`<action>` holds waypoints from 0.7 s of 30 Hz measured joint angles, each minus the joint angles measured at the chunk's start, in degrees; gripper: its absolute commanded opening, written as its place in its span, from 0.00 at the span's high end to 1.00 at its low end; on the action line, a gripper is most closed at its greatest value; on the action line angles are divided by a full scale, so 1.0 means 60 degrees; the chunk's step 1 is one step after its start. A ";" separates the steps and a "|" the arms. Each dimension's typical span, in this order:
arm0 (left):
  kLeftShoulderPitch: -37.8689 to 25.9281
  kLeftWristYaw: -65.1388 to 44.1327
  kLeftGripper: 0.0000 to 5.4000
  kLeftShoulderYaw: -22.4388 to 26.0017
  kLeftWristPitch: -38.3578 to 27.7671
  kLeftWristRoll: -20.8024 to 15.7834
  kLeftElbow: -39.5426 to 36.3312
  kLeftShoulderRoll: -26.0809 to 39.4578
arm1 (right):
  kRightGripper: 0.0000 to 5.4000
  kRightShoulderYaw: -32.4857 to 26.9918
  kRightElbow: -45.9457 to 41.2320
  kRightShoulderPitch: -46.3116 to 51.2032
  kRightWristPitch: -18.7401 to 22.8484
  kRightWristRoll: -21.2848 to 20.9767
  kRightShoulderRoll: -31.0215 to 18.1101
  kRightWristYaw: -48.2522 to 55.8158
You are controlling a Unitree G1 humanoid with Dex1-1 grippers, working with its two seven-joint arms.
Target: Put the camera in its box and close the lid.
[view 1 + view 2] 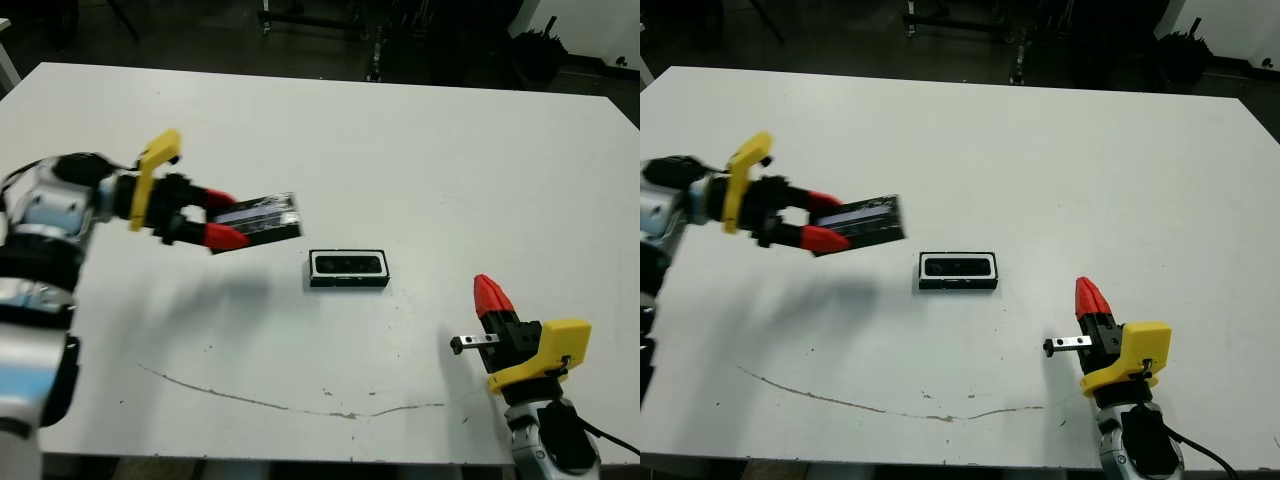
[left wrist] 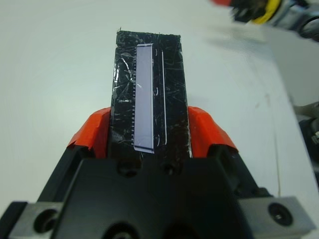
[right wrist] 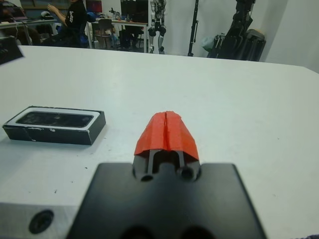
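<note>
Left eye view: the lid (image 1: 256, 221) is pinched by its long edges in the left end effector (image 1: 222, 218), held in the air beside the box (image 1: 348, 269) where the camera (image 1: 348, 264) seems already seated, presumably for capping, while the right end effector (image 1: 490, 296) is parked empty, fingers pressed together, near the desk (image 1: 420, 150) edge.
</note>
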 measured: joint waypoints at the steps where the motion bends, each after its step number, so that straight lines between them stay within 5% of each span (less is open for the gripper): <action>1: -0.0062 -0.0020 0.42 -0.0037 -0.0152 0.0005 0.0191 -0.0174 | 1.00 0.0000 0.0014 0.0003 -0.0006 0.0000 0.0001 0.0004; 10: -0.0334 0.0169 0.42 -0.0260 -0.1195 0.0449 0.1850 -0.1474 | 1.00 0.0008 -0.0012 0.0002 0.0001 0.0000 0.0000 0.0001; 21: -0.0331 0.0427 0.42 -0.0187 -0.1897 0.0758 0.2311 -0.1580 | 1.00 0.0097 -0.0119 0.0038 0.0179 -0.0015 0.0007 -0.0038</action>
